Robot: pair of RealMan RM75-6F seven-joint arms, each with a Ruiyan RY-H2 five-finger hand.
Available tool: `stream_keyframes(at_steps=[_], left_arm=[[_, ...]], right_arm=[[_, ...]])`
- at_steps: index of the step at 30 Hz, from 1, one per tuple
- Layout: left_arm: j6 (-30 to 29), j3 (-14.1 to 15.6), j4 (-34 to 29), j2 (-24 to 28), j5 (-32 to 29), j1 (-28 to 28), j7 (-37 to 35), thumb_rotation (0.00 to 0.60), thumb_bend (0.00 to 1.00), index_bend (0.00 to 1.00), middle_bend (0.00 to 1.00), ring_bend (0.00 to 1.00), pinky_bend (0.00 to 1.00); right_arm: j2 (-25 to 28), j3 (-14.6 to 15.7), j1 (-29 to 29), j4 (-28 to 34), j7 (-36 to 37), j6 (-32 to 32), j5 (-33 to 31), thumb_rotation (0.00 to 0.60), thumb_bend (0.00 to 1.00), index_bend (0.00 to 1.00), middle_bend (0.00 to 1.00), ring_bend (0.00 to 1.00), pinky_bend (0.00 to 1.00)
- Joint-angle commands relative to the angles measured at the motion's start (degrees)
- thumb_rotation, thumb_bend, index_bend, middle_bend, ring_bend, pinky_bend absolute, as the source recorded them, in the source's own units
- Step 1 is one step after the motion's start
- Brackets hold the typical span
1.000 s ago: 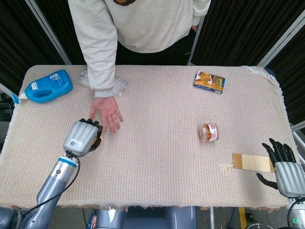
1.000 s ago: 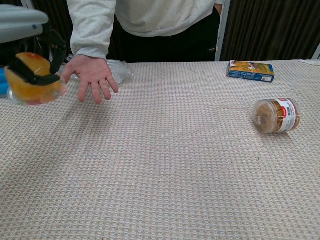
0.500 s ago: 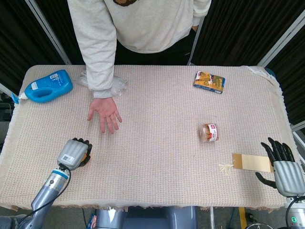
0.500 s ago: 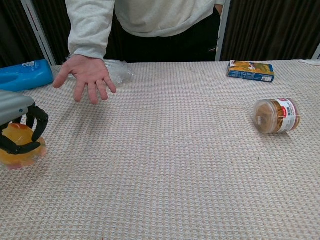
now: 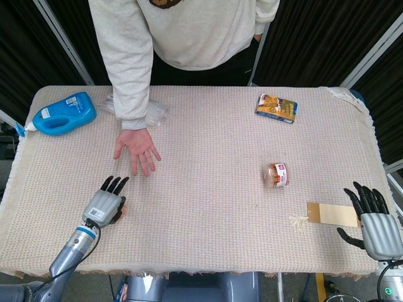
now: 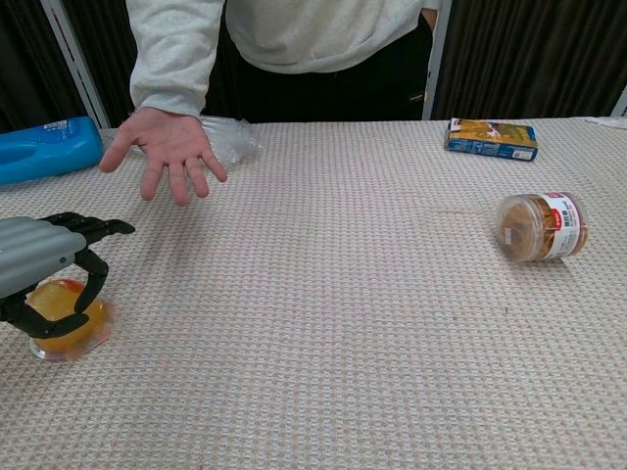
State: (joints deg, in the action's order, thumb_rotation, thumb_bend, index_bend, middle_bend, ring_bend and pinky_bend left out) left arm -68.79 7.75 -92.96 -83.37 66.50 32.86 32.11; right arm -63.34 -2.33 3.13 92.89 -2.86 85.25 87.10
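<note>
- Currently we see the left hand (image 6: 44, 259) poised over a fruit cup (image 6: 61, 318) standing on the table (image 6: 353, 323), fingers (image 5: 115, 183) extended and spread, thumb hooked beside the cup; we cannot tell whether it grips
- Beyond it, a person's hand (image 5: 136, 149) lies palm up, near a blue bottle (image 5: 63, 113)
- Our right hand (image 5: 373, 220) is open and holds nothing, beside a card (image 5: 334, 214)
- A jar (image 6: 540, 226) lies on its side; a box (image 6: 491, 138) sits farther back
</note>
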Motion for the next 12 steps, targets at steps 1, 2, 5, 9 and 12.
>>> stream_keyframes(at_steps=[1,2,5,9,12], left_arm=[[-1.83,-1.13,-2.83,1.97,0.87,-1.03,-0.95,0.600,0.42,0.10,0.00,0.00,0.01],[-2.92,-1.50,-4.07,2.75,1.39,-1.56,-1.55,0.600,0.42,0.10,0.00,0.00,0.01],[-8.20,-2.24,-8.46,5.79,4.37,-4.15,-4.13,0.600,0.38,0.10,0.00,0.00,0.01],[-16.66,-0.78,-10.87,9.91,11.44,-8.77,-6.03,0.600,0.27,0.09,0.00,0.00,0.00],[-21.62,1.05,-10.01,12.00,15.82,-12.37,-6.95,0.600,0.19,0.06,0.00,0.00,0.00]], right_arm=[[-0.01,-0.04,-0.05,-0.04,-0.07,0.03,-0.13,0.600,0.11,0.12,0.00,0.00,0.00],[0.00,-0.09,-0.06,-0.09,-0.07,0.06,-0.20,0.600,0.11,0.12,0.00,0.00,0.00],[-0.01,-0.13,-0.07,-0.19,0.09,0.03,-0.26,0.600,0.11,0.12,0.00,0.00,0.00],[-0.13,-0.15,0.01,-0.26,-0.07,0.00,-0.14,0.600,0.11,0.12,0.00,0.00,0.00],[-0.22,-0.14,0.12,-0.23,-0.51,-0.09,-0.01,0.600,0.11,0.12,0.00,0.00,0.00]])
